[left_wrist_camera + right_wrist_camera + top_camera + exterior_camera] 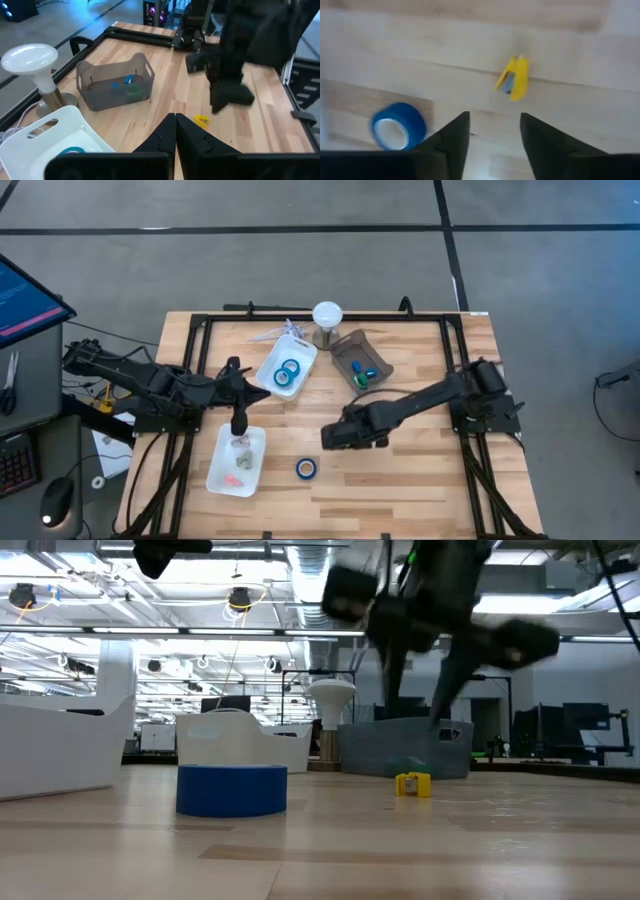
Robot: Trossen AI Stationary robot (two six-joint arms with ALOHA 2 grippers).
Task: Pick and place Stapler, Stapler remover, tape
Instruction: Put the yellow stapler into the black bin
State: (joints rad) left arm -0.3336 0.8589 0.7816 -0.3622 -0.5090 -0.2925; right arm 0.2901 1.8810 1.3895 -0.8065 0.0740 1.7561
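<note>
One blue tape (397, 126) and a yellow remover (513, 78) lie on the worktop (420, 480) below my right tool (492, 131), open, empty; left tool (175, 131) shut, empty.

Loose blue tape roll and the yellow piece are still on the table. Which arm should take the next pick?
Right. Its pincer is open above the bare wood, with the yellow piece and the blue tape roll just ahead. The left pincer, shut, hangs over the white tray.

L end effector (175, 131) closed, R (491, 131) open.
</note>
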